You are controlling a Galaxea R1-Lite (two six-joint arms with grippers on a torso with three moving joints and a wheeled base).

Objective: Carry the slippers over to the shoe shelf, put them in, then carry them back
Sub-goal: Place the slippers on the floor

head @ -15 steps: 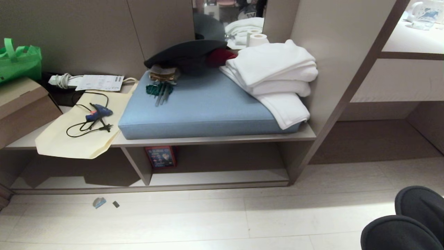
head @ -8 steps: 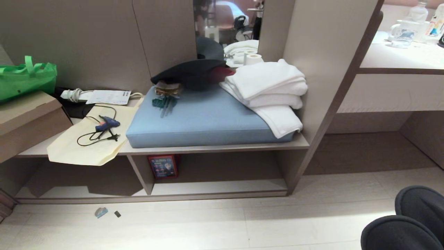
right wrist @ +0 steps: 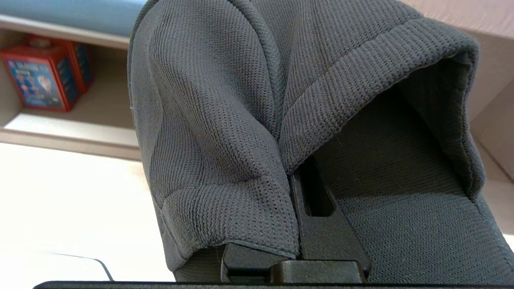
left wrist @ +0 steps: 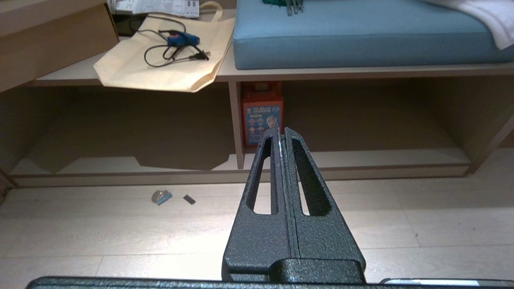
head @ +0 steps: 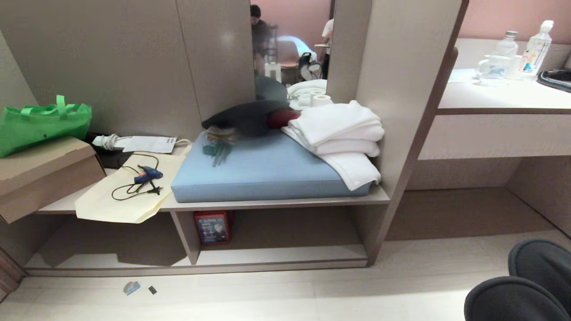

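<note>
Now most of the head view has slid downward against a second ago: more of the wall panels, the mirror gap and the desk counter (head: 504, 96) show, and the bench sits lower in the picture. Every item has shifted together, so this is the camera rising with the torso, not the furniture or its clutter moving.

Largest in view is the taupe built-in unit. Its bench board carries a blue cushion (head: 267, 171) with folded white towels (head: 343, 133) at its right end. Below lies the shoe shelf (head: 281, 256), split by an upright divider, with a red box (head: 212, 227) standing just beside that divider in the right bay.

The slippers (head: 531, 285) hang at the lower right of the head view, well apart from the shelf and above the floor. In the right wrist view the right gripper (right wrist: 299, 182) is pinched tight on their grey knit fabric, both slippers bunched around its fingers. The left gripper (left wrist: 281, 132) has its fingers pressed together on nothing, pointing toward the divider.

Judging from this, the carry is under way and the placing is not yet done; the empty left bay looks the roomier spot.
</note>
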